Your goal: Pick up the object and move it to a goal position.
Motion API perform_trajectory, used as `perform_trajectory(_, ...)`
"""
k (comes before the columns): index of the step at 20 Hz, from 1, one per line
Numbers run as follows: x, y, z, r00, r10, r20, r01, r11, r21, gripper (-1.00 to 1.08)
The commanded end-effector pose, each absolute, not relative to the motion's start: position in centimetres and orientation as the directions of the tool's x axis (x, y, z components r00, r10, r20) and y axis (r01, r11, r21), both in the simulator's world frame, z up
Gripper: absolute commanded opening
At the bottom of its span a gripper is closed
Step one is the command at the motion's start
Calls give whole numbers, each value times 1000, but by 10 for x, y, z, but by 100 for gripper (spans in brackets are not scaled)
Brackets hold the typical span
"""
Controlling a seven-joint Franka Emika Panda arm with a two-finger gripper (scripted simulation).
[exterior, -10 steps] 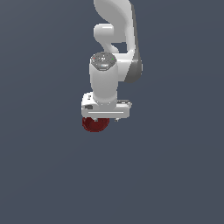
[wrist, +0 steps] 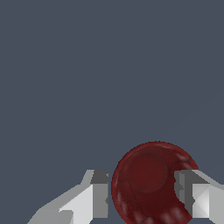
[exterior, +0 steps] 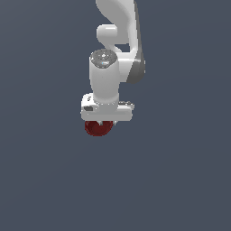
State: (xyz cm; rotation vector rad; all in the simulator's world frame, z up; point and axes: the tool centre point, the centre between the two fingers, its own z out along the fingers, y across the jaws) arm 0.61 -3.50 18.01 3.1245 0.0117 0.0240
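Arm (exterior: 118, 27) segments descend from the 12 o'clock edge of the exterior view, white and thick, bending through a rounded elbow into a stout vertical wrist (exterior: 105, 81) capped by a grey disc. Below the wrist sits the flat white body of the gripper (exterior: 100, 122), pointing straight down over a plain dark grey-blue floor (exterior: 180, 180). The whole chain hangs nearly plumb, with the upper link leaning slightly toward 1 o'clock.

Directly beneath the gripper body, at its 6 o'clock, the object (exterior: 99, 128) shows as a dark red rounded shape, its upper part hidden by the white housing. It is narrower than the gripper body and sits slightly toward the exterior view's left of the body's middle.

In the wrist view the object (wrist: 153, 183) is a dark red, faintly mottled bowl with its round bottom showing inside. Two fingers (wrist: 99, 194) bracket it: one stands just off its edge on one side, the other overlaps its rim on the opposite side, and the pincer is open around the object and not grasping it. The object rests on the floor
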Motion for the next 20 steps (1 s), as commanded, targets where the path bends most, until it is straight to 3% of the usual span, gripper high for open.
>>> perform_trajectory(1, 6, -36, 180, 1000, 9, 13, 9, -1000, 16, 28)
perform_trajectory(12, 4, -58, 163, 998, 47, -50, 46, -999, -22, 28)
perform_trajectory(20, -3, -93, 136, 984, 118, -136, 103, -988, -114, 28)
